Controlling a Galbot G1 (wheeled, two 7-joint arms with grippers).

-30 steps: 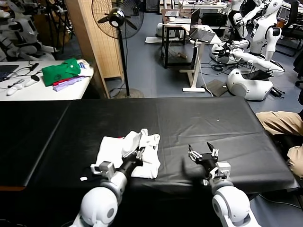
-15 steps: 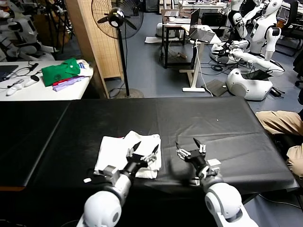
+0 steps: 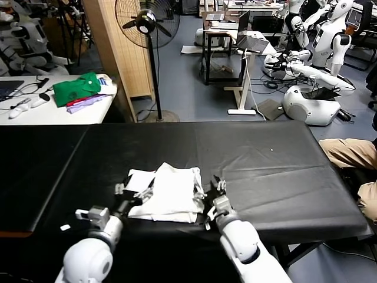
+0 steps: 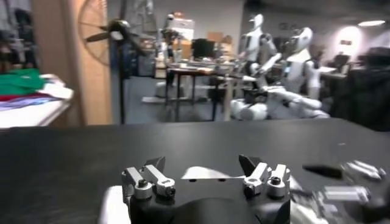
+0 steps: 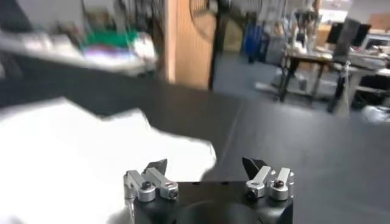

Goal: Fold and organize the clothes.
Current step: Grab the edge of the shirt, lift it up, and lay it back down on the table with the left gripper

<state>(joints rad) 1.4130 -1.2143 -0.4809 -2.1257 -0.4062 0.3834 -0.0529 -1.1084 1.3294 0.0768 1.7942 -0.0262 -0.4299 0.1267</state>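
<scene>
The white T-shirt (image 3: pixel 168 194) lies folded in a loose pile on the black table (image 3: pixel 259 159), near its front edge. No lettering shows on it. My left gripper (image 3: pixel 133 191) is open at the shirt's left edge, well above the table. In the left wrist view the left gripper (image 4: pixel 201 165) holds nothing, and a sliver of the white T-shirt (image 4: pixel 204 175) lies just ahead. My right gripper (image 3: pixel 212 187) is open at the shirt's right edge. In the right wrist view the right gripper (image 5: pixel 205 165) is empty, with the white T-shirt (image 5: pixel 73 146) spread beside and ahead of it.
A white side table (image 3: pixel 35 115) at the back left holds a green garment (image 3: pixel 76 88) and a purple cloth (image 3: pixel 87 104). A standing fan (image 3: pixel 147 23) is behind the table. A person's legs (image 3: pixel 353 156) are at the right edge.
Both grippers have moved left. The left one went from the shirt's right part to its left edge, the right one from bare table to the shirt's right edge. The shirt now lies flatter.
</scene>
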